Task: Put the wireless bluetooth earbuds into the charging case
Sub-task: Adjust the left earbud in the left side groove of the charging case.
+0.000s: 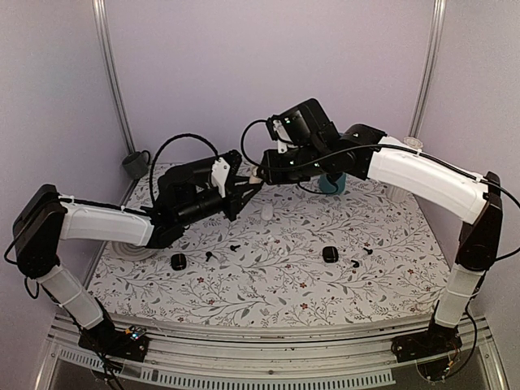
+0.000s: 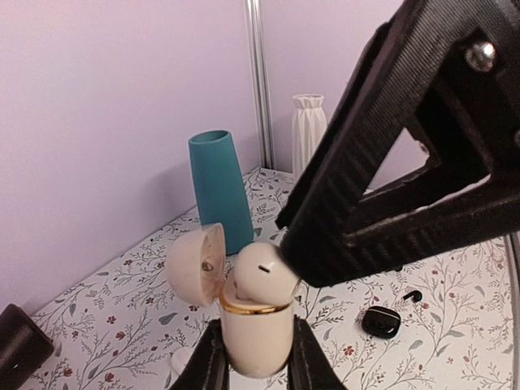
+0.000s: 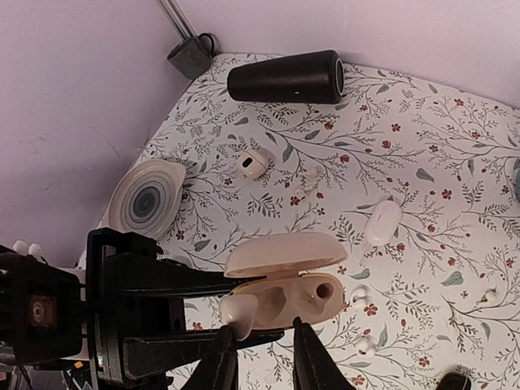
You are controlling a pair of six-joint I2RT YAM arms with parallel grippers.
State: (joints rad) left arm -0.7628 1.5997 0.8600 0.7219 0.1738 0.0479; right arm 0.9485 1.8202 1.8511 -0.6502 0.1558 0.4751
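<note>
Left wrist: left gripper (image 2: 258, 357) clamped on charging case (image 2: 253, 329), right gripper (image 3: 260, 337) part open beside earbud (image 2: 262, 275); teal cup (image 2: 219, 187) behind.

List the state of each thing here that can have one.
charging case: lid open, one slot empty
white earbud: at the case mouth, not seated
left fingers: shut on charging case
right fingers: part open
teal cup: upright
white vase: upright
black cylinder: lying on its side
second white case: closed
</note>
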